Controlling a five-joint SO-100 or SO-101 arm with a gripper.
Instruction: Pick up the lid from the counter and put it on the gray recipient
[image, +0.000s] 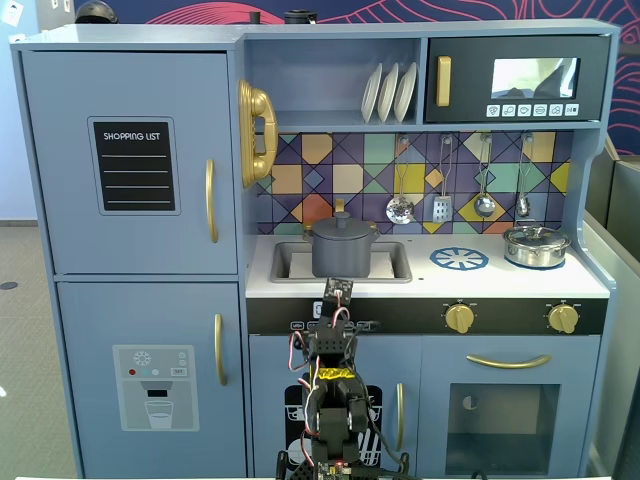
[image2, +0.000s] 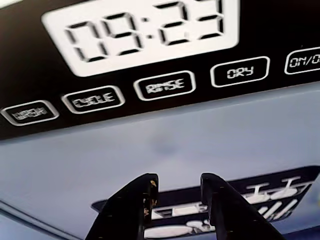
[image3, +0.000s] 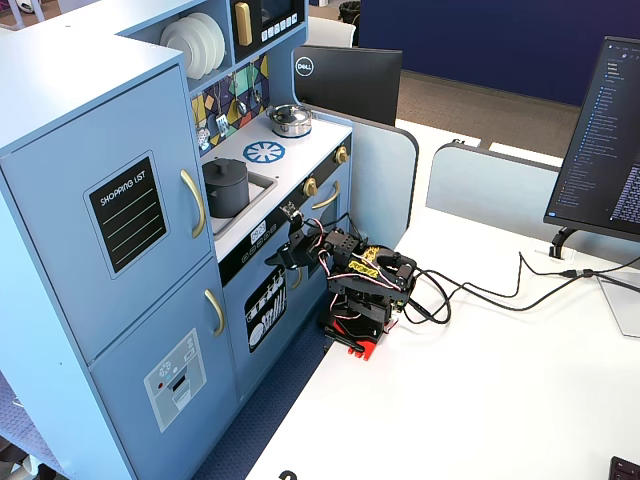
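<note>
Looking at a big blue toy kitchen (image: 130, 260) with a white counter (image: 500, 283) across its middle. Down in front of it, below the front edge of the counter, a small black arm (image3: 360, 280), folded up low and close to the dishwasher door. Probably parked there to rest, well out of the way of the pots.

At the left end of the counter, a sink (image: 285, 262). Standing upright inside it, the gray recipient (image: 342, 255), maybe set there so the walls keep it from sliding.

Resting flat on top of the gray recipient, the lid (image: 342, 225), with its little knob pointing up. Looks level and centred in both fixed views, so no lid left lying on the counter. Seems like the job is finished, with nothing more to lift.

Over by the right end of the counter, a shiny silver pot (image: 536, 245), well apart from the sink and not part of this job.

In the wrist view, jaws a little apart with nothing between them, pointing at the dishwasher's clock panel (image2: 140, 30). Empty because the lid is already sitting where it belongs.
</note>
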